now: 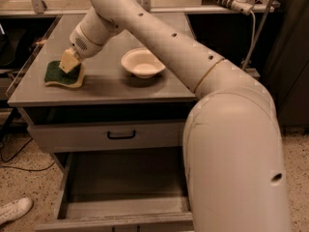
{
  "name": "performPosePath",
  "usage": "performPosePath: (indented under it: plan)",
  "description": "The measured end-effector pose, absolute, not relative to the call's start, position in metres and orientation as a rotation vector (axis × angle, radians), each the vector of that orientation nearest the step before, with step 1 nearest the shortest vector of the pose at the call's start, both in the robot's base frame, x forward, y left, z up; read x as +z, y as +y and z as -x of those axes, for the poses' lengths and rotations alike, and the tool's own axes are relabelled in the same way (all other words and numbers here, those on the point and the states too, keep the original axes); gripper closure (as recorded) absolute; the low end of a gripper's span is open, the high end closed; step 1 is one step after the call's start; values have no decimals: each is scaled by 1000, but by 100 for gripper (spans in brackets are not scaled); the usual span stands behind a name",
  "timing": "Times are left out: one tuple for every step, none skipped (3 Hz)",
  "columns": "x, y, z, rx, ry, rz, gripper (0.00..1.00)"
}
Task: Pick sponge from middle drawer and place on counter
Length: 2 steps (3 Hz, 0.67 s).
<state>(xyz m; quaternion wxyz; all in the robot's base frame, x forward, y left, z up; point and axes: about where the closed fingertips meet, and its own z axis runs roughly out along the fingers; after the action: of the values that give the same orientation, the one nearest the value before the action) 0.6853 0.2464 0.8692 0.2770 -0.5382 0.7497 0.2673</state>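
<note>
The sponge [57,76], dark green on top with a pale yellow body, lies flat on the left part of the grey counter [111,88]. My gripper [69,62] is right on top of the sponge's right half, touching or just above it. The middle drawer [125,178] is pulled open below and shows a bare grey bottom.
A cream round bowl [143,63] stands on the counter to the right of the sponge. The upper drawer front with its black bar handle [121,135] is shut. My arm's large elbow [236,153] fills the right foreground. A white shoe [14,210] lies on the floor at lower left.
</note>
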Motion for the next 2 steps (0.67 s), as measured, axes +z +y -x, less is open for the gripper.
performPosePath:
  plan:
    - [869,246,-685,718,2013,1445,58]
    - [869,246,-685,718,2013,1445,35]
